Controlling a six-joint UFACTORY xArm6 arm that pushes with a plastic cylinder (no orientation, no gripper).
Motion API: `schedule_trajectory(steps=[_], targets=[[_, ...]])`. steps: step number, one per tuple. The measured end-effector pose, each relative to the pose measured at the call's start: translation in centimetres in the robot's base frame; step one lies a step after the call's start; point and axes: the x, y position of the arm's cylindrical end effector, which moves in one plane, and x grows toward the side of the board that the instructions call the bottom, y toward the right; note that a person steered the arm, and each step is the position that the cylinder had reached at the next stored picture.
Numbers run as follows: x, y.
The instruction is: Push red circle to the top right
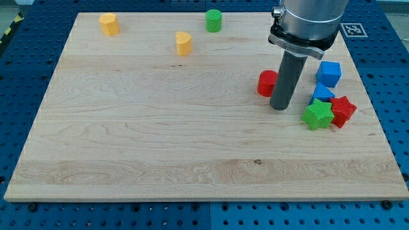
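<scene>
The red circle [266, 83] lies on the wooden board [160, 128] at the view's right, a little above the middle. My tip [279, 107] rests on the board just below and right of the red circle, and the rod hides the circle's right edge. I cannot tell whether the tip touches it.
A blue cube [329, 73] sits right of the rod. A blue block [321, 94], a green star [317, 114] and a red star [343, 110] cluster at lower right. A green circle [213, 20], a yellow heart [183, 43] and a yellow block [109, 23] lie near the top.
</scene>
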Motion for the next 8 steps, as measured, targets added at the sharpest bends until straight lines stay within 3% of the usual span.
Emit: schedule_trajectory(steps=[2, 4, 8], targets=[[-2.0, -0.1], [-2.4, -4.8], [-8.9, 1.5]])
